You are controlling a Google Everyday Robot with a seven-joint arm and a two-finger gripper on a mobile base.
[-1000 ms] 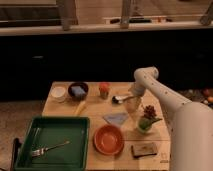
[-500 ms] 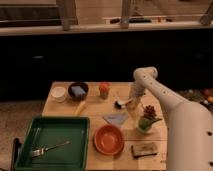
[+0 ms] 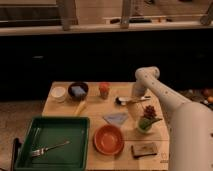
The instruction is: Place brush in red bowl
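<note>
Brush (image 3: 131, 100) laid flat on table (image 3: 97, 112), far side, well apart from red bowl (image 3: 108, 139). Gripper (image 3: 140, 96) positioned at handle end; grip state cannot be told. Brush judged light, stiff, slim, likely slippery; mid-handle hold advised.

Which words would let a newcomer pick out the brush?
On the wooden table, look to the far right side, where the gripper hangs. The brush lies there: slim pale handle, small dark head, unlike the metal fork in the green tray.
</note>
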